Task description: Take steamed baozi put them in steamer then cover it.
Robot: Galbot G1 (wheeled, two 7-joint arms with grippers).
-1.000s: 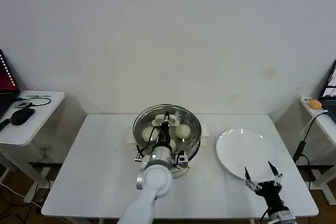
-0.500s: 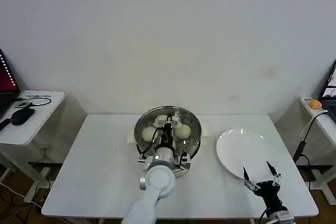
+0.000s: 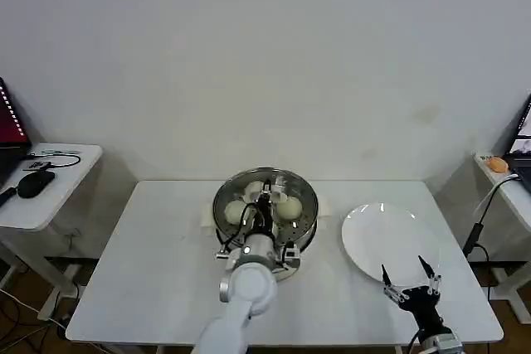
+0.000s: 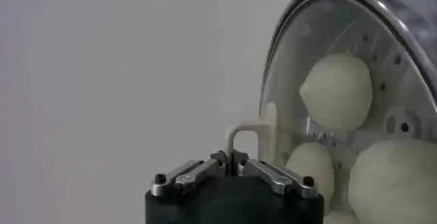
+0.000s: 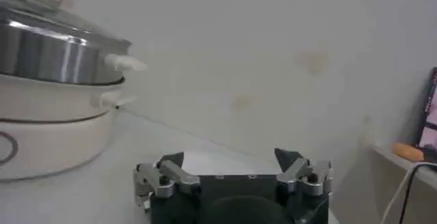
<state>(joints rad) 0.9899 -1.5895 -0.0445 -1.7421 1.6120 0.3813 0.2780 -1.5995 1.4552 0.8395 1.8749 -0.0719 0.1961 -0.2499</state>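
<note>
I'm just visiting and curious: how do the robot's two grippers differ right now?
The left gripper is over the steamer, shut on the handle of the cover; the right gripper holds nothing. The left gripper's fingers are closed together, while the right gripper's are spread open. The left sits mid-table; the right hangs at the near edge by the plate. Both have dark fingers.

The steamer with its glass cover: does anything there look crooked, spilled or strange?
Nothing stands out. The cover sits level on the steamer, with the baozi inside, nothing spilled. The left gripper is shut on the cover's handle.
</note>
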